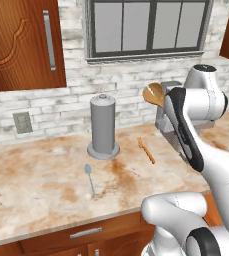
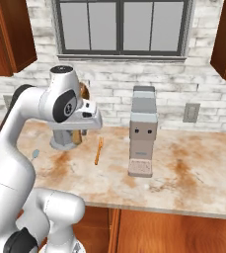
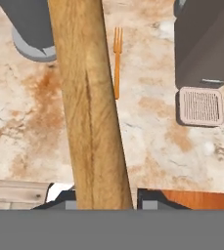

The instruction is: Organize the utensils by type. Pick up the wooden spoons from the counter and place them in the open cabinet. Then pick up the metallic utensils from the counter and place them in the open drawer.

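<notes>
One wooden spoon (image 3: 91, 112) clenched in the gripper (image 3: 103, 197), one orange fork, seemingly wooden (image 1: 146, 149), one metal spoon (image 1: 89, 176) on the counter (image 1: 41, 185)

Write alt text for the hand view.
A wooden spoon handle, clamped in the gripper, runs up the frame above the counter. Below lie a slim wooden fork, a grey canister base and a coffee machine.

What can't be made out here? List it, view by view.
- Wooden spoon: handle hidden behind the arm, left base view; bowl cut off by the top edge, hand view.
- Metal spoon: mostly behind the arm, right base view; cut by the left edge, hand view.
- Fingers: their contact with the handle hidden by the handle itself.
</notes>
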